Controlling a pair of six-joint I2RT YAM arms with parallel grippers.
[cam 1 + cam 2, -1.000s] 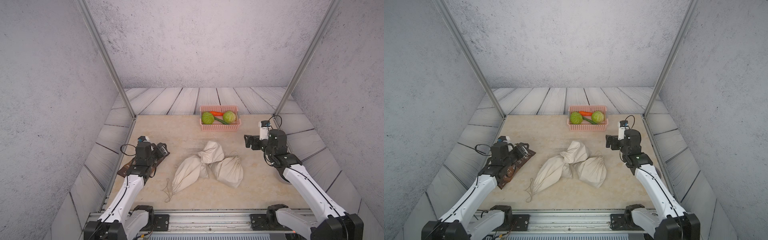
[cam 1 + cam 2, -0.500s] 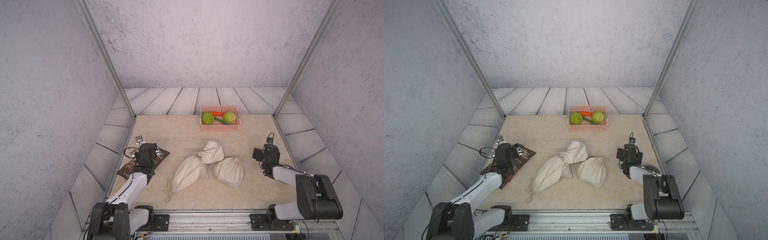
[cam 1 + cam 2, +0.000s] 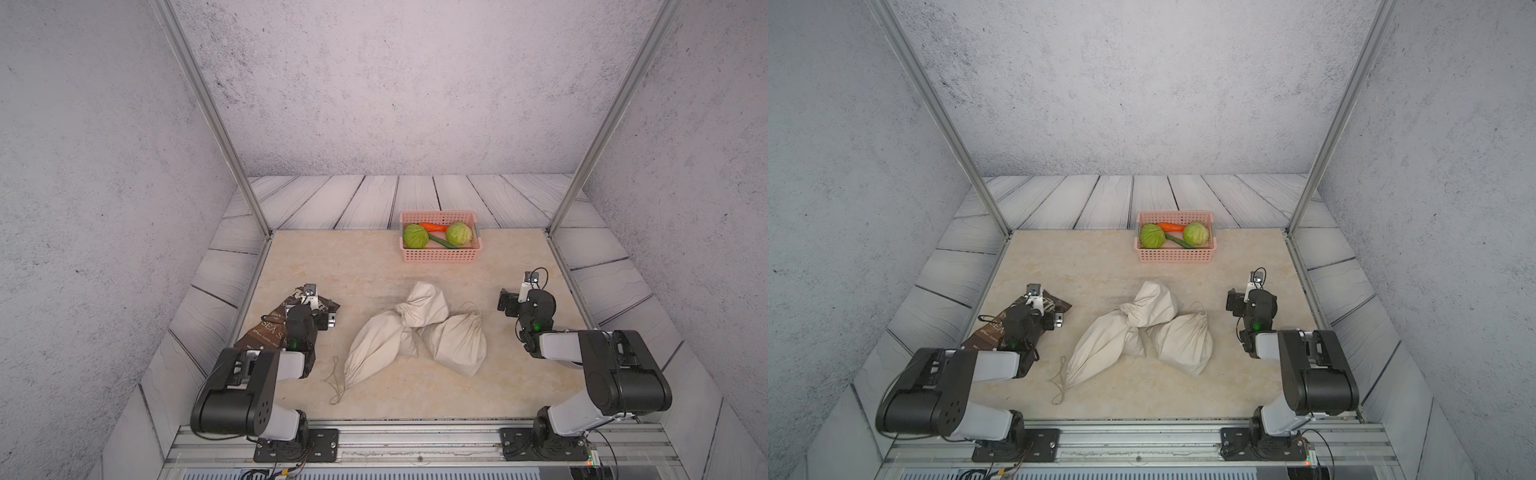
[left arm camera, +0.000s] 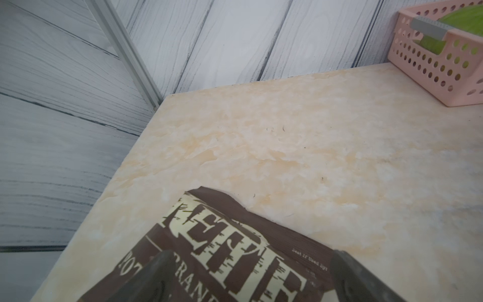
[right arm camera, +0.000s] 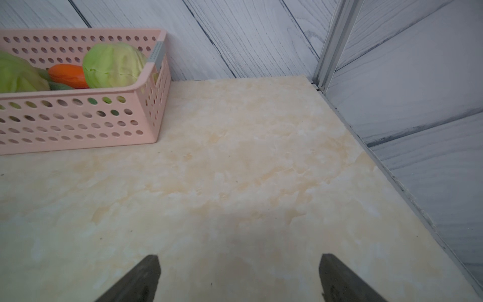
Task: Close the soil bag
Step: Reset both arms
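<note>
between grey walls (image 3: 395, 83), tabletop (image 3: 332, 257) with sacks (image 3: 422, 309)

The soil bag (image 3: 266, 332) is a dark brown printed packet with cream lettering. It lies flat on the bench (image 3: 374, 270) close to the left edge, slanted so that its mouth end points toward the back and a little inward. In both top views its middle is hidden. In the left wrist view the mouth (image 4: 217, 206) rests flat against the bench, its edge uneven, showing no gap.
</note>
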